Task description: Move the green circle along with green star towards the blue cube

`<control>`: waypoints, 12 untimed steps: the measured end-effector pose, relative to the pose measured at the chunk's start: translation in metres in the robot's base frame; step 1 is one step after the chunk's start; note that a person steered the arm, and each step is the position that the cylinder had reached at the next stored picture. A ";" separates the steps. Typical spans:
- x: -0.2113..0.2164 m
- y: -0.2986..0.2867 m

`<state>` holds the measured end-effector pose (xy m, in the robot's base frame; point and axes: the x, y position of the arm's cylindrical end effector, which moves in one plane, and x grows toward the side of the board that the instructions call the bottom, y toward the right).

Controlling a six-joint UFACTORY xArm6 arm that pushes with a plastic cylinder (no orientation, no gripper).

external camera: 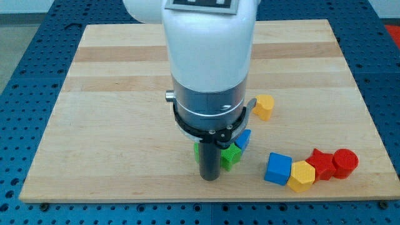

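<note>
My tip (209, 177) rests on the wooden board (112, 94) near the view's bottom centre. The green star (230, 157) lies just to the right of the rod, touching or nearly touching it. A green block (197, 150), mostly hidden behind the rod on its left, is probably the green circle. The blue cube (278, 169) sits to the right, well apart from the star. A small blue block (243, 139) peeks out from under the arm, just above the green star.
A yellow block (302, 175) touches the blue cube's right side, followed by a red star-like block (322, 164) and a red cylinder (345, 162) in a row. Another yellow block (265, 107) lies higher, right of the arm. The arm's white body hides the board's centre.
</note>
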<state>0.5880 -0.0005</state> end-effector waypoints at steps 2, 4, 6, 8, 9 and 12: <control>0.004 0.014; 0.010 -0.068; -0.047 -0.066; -0.051 -0.027; -0.051 -0.015; -0.051 0.007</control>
<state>0.5366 0.0063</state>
